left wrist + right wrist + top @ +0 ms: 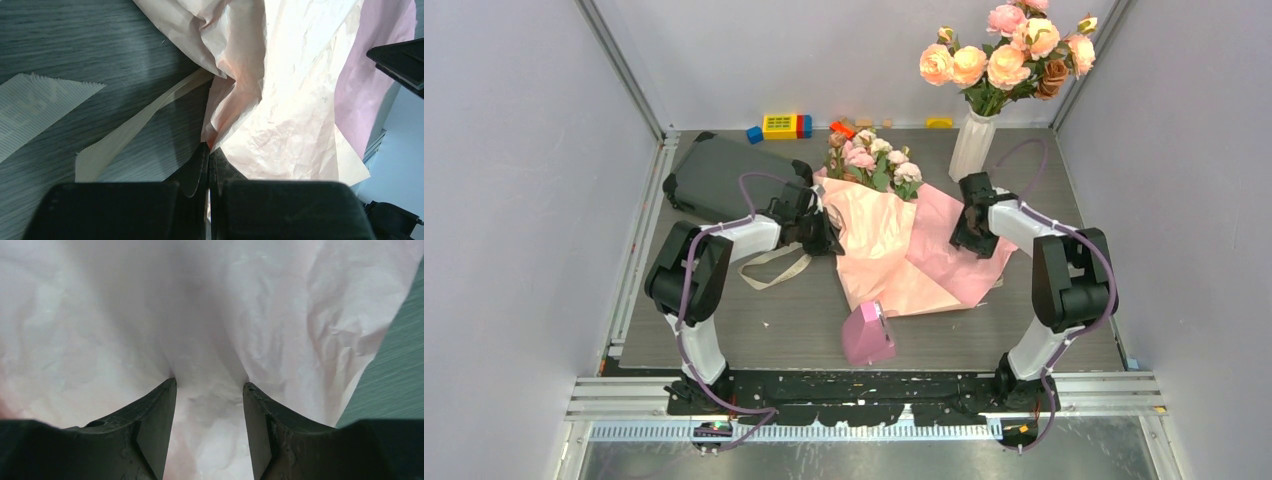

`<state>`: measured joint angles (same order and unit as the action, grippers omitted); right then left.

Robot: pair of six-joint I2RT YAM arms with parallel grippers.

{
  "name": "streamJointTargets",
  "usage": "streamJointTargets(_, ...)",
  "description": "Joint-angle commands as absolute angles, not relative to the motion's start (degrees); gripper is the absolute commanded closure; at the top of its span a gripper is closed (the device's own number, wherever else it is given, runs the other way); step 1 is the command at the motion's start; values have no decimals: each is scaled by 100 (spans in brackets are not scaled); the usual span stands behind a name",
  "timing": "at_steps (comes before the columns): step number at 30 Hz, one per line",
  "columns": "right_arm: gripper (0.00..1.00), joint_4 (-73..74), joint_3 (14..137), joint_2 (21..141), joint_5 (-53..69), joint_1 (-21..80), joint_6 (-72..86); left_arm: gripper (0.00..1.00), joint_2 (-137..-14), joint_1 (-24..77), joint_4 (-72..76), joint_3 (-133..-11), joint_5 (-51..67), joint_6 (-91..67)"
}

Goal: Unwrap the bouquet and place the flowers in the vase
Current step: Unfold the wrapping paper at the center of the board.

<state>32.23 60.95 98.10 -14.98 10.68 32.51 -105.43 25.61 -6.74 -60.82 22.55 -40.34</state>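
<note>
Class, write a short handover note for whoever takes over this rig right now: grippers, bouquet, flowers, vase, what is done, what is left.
Left gripper: shut on the paper's left edge.
Right gripper: open, the paper's right side between its jaws.
Flowers lie at the paper's far end; vase stands to their right.
Done: ribbon off.
Left: open paper off the stems, lift flowers into vase.

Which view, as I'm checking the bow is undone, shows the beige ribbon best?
Top external: the beige ribbon shows most fully, a loose loop on the table beside the left arm, no bow. Left wrist shows only two flat stretches close up, one meeting the wrapping paper. Right wrist shows mostly paper, no ribbon.
</note>
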Motion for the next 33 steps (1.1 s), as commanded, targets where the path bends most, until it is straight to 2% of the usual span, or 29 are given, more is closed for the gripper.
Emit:
streamJointTargets(1,43,3322,5959,9500,-1427,664,3468,100,-10547,2497,-725,-6294,2248,-3791)
streamJointTargets(11,44,3255,5714,9089,-1374,-235,3486,100,-10414,2496,-954,-6379,2096,-3551)
streamJointTargets(13,44,3265,5710,8949,-1391,-330,3432,92,-10327,2496,-1128,-6439,1989,-3426)
streamJointTargets(18,41,3338,5750,8430,-1249,-351,3193,58,-9921,2525,-1629,-6628,1603,-3106)
streamJointTargets(21,37,3298,5694,8098,-864,-352,3044,43,-9607,2636,-1996,-6870,1266,-2838)
streamJointTargets(26,35,3045,5446,7515,-183,-352,2990,34,-9379,3049,-2563,-7452,821,-2484)
streamJointTargets(33,35,2881,5290,7289,210,-352,2958,32,-9756,3925,-3158,-8439,537,-1899)
